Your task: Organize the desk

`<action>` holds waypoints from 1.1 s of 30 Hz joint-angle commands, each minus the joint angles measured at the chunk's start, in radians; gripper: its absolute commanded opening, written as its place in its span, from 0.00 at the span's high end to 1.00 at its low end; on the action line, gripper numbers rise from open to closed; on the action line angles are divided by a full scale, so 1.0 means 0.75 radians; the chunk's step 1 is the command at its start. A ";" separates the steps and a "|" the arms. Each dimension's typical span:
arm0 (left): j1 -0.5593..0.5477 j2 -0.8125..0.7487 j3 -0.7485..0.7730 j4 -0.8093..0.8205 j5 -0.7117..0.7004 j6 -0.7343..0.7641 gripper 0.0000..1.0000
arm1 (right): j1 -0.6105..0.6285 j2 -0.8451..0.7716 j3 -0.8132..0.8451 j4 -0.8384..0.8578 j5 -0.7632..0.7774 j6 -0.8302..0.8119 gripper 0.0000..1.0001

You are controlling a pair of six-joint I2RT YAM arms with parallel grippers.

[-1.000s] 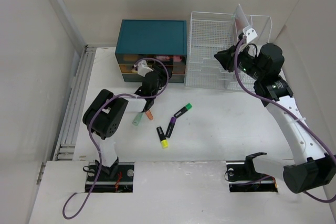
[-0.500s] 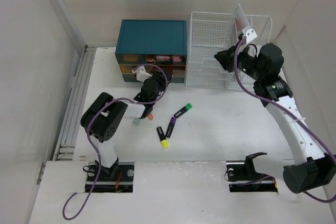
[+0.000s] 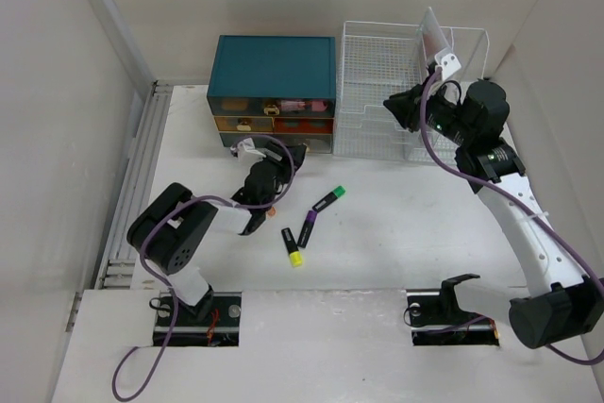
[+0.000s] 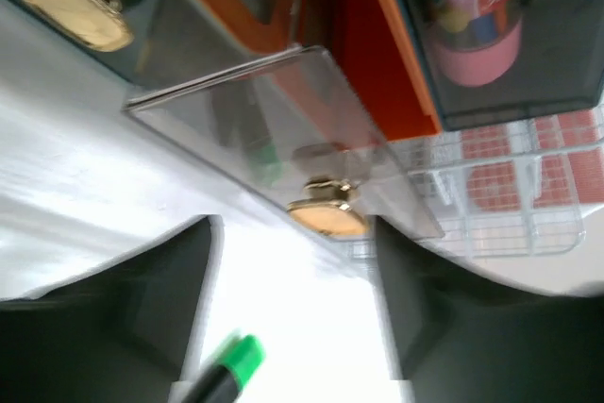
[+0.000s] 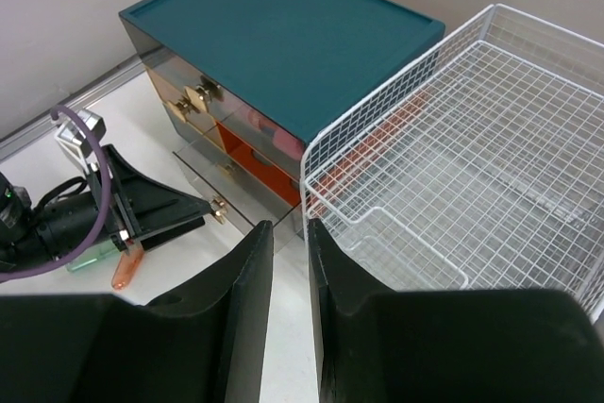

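Bottom drawer (image 4: 283, 129) pulled out, gold-knobbed.

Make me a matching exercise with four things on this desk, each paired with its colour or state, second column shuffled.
Things:
1. drawer box
2. wire rack
3. bottom drawer
4. right gripper

States:
A. pulled partly out
B. white mesh
C. teal top
D. hangs above the rack's front edge, holding nothing

Pairs: 1-C, 2-B, 3-A, 4-D
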 commanded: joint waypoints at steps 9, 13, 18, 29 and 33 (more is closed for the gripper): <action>-0.072 -0.309 -0.161 -0.026 -0.018 0.189 0.10 | -0.007 -0.008 -0.066 0.079 -0.468 -0.290 0.58; -0.134 -0.517 -0.196 -0.165 -0.018 0.291 0.06 | -0.007 0.076 -0.066 -0.082 -0.724 -0.574 0.42; -0.158 -0.951 -0.237 -0.426 0.105 0.385 0.07 | 0.146 0.315 0.046 -0.587 -0.664 -1.212 0.42; -0.159 -1.364 0.389 -1.550 0.037 1.148 0.10 | 0.588 0.556 0.067 -0.604 -0.118 -1.311 0.46; -0.159 -1.417 0.316 -1.648 -0.132 1.320 0.11 | 0.655 0.675 0.099 -0.602 0.044 -1.281 0.46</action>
